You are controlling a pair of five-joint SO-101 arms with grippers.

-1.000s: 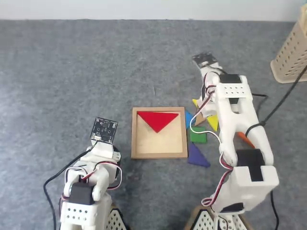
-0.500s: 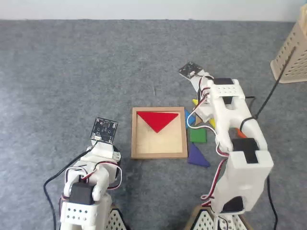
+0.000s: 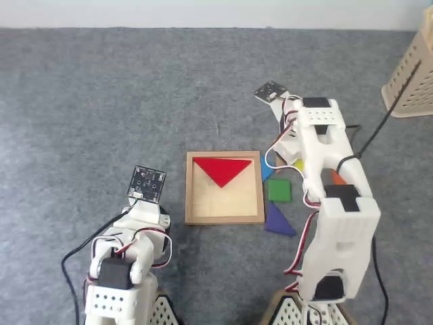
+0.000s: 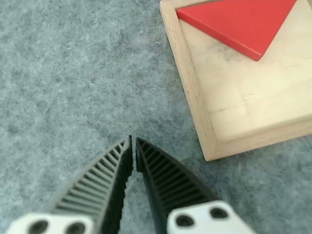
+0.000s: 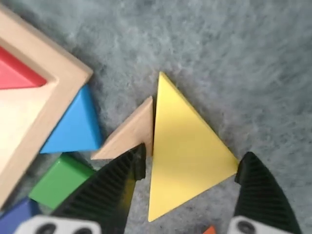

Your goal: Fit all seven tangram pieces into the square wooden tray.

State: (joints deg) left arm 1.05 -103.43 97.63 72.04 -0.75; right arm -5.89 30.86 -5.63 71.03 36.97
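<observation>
Clearly, the right gripper (image 5: 192,163) is straddling the yellow triangle (image 5: 183,131).

Its jaws are standing wide open. One finger is hanging over the triangle's long edge, where a plain wooden triangle (image 5: 129,136) is touching it, and the other is by the opposite corner, so the closing line is crossing that edge, not following it. The piece is lying on the carpet near the square wooden tray (image 3: 223,218), past a blue triangle (image 5: 73,126), nearer the right arm. The left gripper (image 4: 132,146) is sitting closed and empty at the tray's other side.
</observation>
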